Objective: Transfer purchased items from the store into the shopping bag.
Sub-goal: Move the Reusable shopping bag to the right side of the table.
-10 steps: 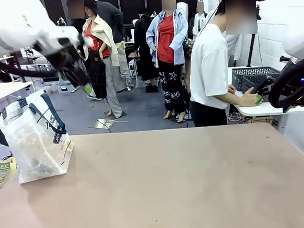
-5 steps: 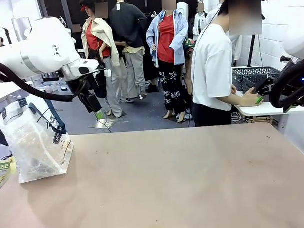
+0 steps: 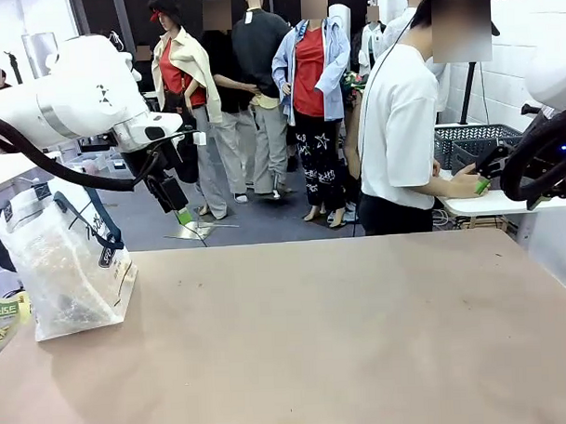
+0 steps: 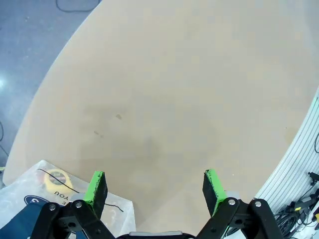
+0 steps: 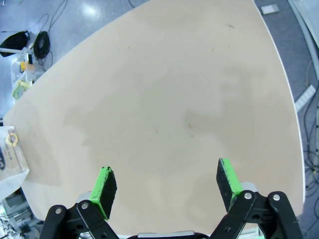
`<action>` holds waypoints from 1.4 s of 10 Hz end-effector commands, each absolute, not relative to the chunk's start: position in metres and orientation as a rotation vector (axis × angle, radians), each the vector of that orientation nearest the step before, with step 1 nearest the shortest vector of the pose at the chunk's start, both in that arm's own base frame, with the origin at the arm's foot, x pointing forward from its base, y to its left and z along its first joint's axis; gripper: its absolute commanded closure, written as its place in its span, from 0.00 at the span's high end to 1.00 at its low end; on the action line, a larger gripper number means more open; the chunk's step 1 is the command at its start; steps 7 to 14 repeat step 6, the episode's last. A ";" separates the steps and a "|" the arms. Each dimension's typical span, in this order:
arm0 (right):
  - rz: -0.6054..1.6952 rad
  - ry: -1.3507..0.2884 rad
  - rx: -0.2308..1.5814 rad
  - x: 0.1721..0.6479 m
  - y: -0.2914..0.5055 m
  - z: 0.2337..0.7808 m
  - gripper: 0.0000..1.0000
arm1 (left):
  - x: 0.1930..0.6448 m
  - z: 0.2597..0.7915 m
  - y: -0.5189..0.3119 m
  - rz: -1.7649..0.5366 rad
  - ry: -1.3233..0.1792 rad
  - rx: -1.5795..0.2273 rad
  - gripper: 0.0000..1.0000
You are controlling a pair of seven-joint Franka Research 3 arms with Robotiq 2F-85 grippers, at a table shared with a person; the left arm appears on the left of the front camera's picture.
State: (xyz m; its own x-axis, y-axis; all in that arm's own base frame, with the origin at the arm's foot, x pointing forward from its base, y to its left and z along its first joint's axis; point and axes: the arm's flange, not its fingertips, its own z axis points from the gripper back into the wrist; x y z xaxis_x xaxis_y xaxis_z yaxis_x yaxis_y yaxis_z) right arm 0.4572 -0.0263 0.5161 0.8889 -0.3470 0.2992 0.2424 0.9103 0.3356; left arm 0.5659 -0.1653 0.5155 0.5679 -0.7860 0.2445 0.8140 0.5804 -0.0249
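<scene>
Below and beside the left claw (image 3: pixel 182 214), released and empty, the shopping bag (image 3: pixel 66 261) stands on the desk (image 3: pixel 343 340); it looks light, thin, floppy, so grip its navy handles (image 3: pixel 90 219); right claw (image 5: pixel 167 189) also released

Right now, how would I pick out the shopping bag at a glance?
Start at the big tan table and follow it to the robot's left edge. The shopping bag stands upright there, translucent white plastic with navy strap handles and dark lettering, the sole thing standing on the tabletop.
</scene>
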 end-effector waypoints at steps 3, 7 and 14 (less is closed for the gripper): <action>-0.312 -0.358 0.283 0.457 -0.027 0.516 1.00 | 0.567 0.517 -0.166 -0.943 -0.228 -0.126 1.00; -0.312 -0.358 0.283 0.457 -0.027 0.516 1.00 | 0.567 0.517 -0.166 -0.943 -0.228 -0.126 1.00; -0.312 -0.358 0.283 0.457 -0.027 0.516 1.00 | 0.567 0.517 -0.166 -0.943 -0.228 -0.126 1.00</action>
